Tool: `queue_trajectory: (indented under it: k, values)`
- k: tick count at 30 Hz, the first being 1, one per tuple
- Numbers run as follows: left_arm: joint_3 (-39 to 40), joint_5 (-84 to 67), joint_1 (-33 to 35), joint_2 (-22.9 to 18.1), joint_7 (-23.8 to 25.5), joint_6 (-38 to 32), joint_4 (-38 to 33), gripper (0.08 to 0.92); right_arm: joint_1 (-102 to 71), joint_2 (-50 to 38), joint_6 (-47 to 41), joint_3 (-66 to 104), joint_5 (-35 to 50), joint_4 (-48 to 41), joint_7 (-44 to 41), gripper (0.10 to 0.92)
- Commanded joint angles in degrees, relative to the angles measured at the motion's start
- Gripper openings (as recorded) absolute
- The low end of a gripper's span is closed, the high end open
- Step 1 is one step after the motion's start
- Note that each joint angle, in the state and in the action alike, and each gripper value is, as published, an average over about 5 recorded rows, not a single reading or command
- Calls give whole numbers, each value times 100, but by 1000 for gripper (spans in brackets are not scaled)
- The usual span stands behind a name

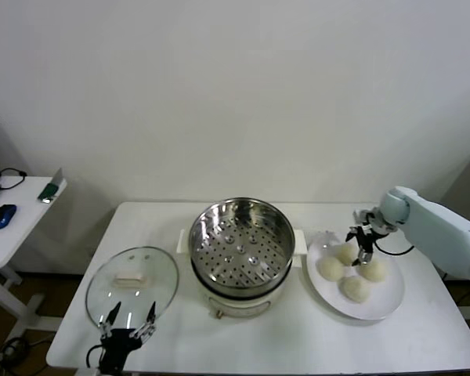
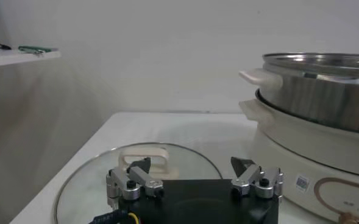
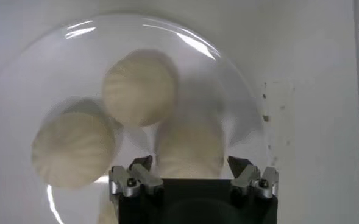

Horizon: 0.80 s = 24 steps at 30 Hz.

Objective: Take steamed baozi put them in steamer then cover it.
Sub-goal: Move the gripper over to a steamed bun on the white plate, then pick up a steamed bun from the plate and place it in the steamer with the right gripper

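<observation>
Four baozi (image 1: 355, 288) on plate; steamer (image 1: 241, 244) empty, uncovered.

4 steamed baozi (image 1: 331, 269), 1 plate (image 1: 392, 301), 1 steamer (image 1: 241, 239), 1 glass lid (image 1: 132, 280), 1 table (image 1: 298, 345).

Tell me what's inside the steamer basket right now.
Nothing: the steamer shows only its bare perforated bottom. All four baozi sit on the white plate, the right gripper over them. Under the perforated bottom, the pot's inside is hidden.

We see the right gripper (image 1: 362, 240) lowered on its extended arm, fingers spread (state mid-change). The left gripper (image 1: 128, 317) rests low, fingers apart.
</observation>
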Motion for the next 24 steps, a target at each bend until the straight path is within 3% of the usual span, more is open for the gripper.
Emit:
queue_trajectory:
  k: [1,10,17,24]
  values:
    - [-8,0,-3,9,-9,8,0,823,-30,113,16,36,-31,-121,23,711]
    - [-12,0,-1,11,-18,-10,-5,823,548,-144,115,-392,237,454,-11,679]
    - [-7,8,13,13,-27,-37,-5,823,2520,-578,594,-1807,882,1554,-151,679]
    - [-5,27,25,24,-30,-24,-56,823,4673,-212,1669,-3000,1670,2201,-561,677]
